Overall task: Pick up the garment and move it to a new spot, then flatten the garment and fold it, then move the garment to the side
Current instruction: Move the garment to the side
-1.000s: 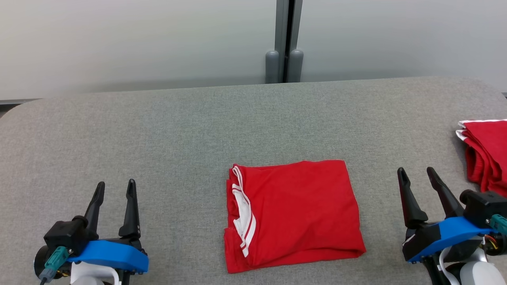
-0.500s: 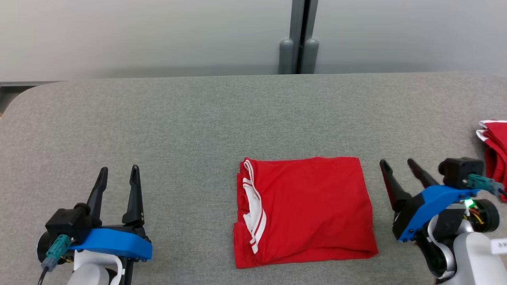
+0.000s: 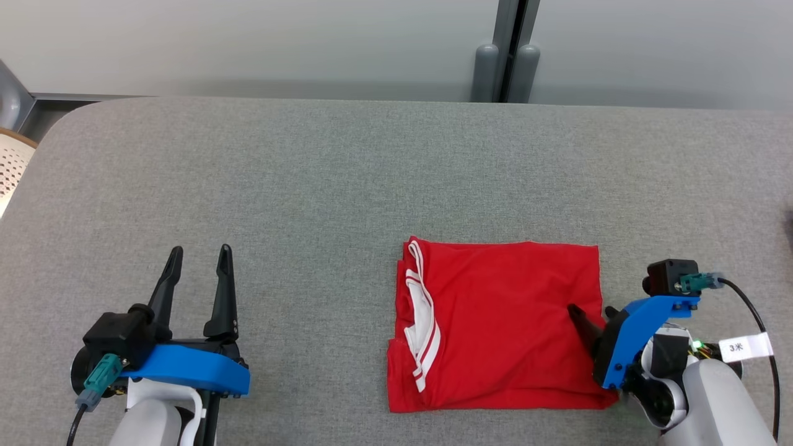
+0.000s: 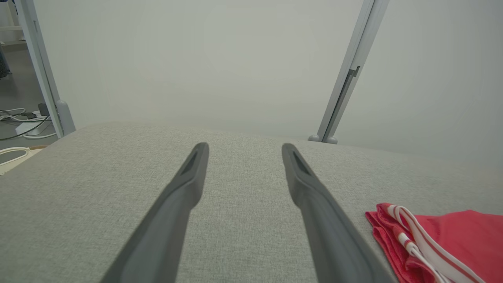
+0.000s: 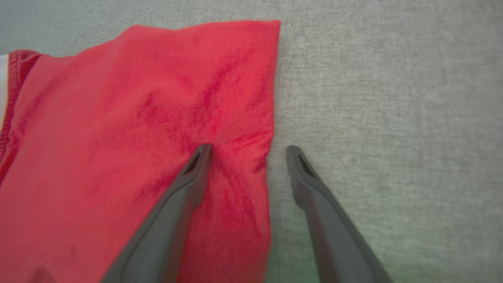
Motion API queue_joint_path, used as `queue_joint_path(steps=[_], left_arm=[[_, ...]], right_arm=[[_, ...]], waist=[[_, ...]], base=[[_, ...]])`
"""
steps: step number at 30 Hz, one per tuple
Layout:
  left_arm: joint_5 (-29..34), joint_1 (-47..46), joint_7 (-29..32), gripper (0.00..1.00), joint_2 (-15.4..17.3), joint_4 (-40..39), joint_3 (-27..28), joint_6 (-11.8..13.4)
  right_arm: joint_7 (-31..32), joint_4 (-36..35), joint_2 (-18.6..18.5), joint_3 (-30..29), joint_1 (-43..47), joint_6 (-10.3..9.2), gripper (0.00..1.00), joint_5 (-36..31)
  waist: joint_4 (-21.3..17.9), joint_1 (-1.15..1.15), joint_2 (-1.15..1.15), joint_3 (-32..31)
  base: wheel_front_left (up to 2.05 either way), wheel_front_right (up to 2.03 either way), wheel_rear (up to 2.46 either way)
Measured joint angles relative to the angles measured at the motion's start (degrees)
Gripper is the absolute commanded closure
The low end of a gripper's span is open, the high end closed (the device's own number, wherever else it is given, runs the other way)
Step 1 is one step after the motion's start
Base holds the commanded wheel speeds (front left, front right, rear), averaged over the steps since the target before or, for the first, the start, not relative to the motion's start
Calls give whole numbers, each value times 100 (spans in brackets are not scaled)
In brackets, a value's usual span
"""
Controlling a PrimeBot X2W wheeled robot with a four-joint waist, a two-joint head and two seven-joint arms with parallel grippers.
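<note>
The garment (image 3: 495, 322) is a red top with white trim, folded into a flat rectangle on the grey table (image 3: 310, 186). My right gripper (image 3: 591, 310) stands open, tilted down over the garment's right edge. In the right wrist view the garment (image 5: 137, 137) lies under one finger (image 5: 196, 169), which presses into the cloth and wrinkles it. The other finger (image 5: 306, 177) is over bare table, so the right gripper (image 5: 248, 151) straddles the edge. My left gripper (image 3: 198, 257) is open and holds nothing, well left of the garment. The left wrist view has the left gripper (image 4: 243, 147) over bare table and the garment (image 4: 452, 243) at lower right.
A pale wall with a grey post (image 3: 508, 56) runs behind the table. A white perforated object (image 3: 12, 161) sits beyond the table's left corner. Cables (image 4: 23, 122) lie on the floor past that corner.
The camera has turned, shifting the picture right and putting a red pile at the far right out of view. My right gripper has come left and down onto the garment's right edge.
</note>
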Motion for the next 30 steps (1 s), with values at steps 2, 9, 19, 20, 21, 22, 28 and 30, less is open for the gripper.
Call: queue_joint_path(steps=[2,9,19,20,21,22,28,30], left_arm=[[18,-8,0,0,-11,3,14,-9],[57,-11,0,0,-32,10,96,-35],[85,-13,0,0,-48,-174,341,-98],[87,-14,-1,0,-47,-207,377,-102],[89,-25,0,0,-46,-254,410,-105],[89,-37,0,0,-55,-311,467,-115],[208,-196,-1,0,-127,-471,577,-135],[241,-278,0,0,-159,-501,578,-160]], right_arm=[[29,172,-16,92,-87,0,0,123],[246,343,-56,438,-207,-7,100,-27],[713,-737,-1004,1550,-878,2,100,-359],[818,-880,-1225,1730,-1042,1,100,-314],[902,-998,-1432,1879,-1200,1,100,-263],[999,-1109,-1618,2022,-1359,2,100,-193],[1225,-1348,-2517,2508,-2253,1,100,271],[1255,-1311,-2732,2572,-2440,1,100,432]], waist=[[20,0,0,10],[27,0,0,1],[-326,0,0,118],[-390,0,0,146],[-456,0,0,177],[-525,0,0,210],[-992,0,0,484],[-1137,1,0,588]], base=[[0,0,0],[0,0,0],[0,0,0],[0,0,0],[0,0,0],[0,0,0],[0,0,0],[0,0,0]])
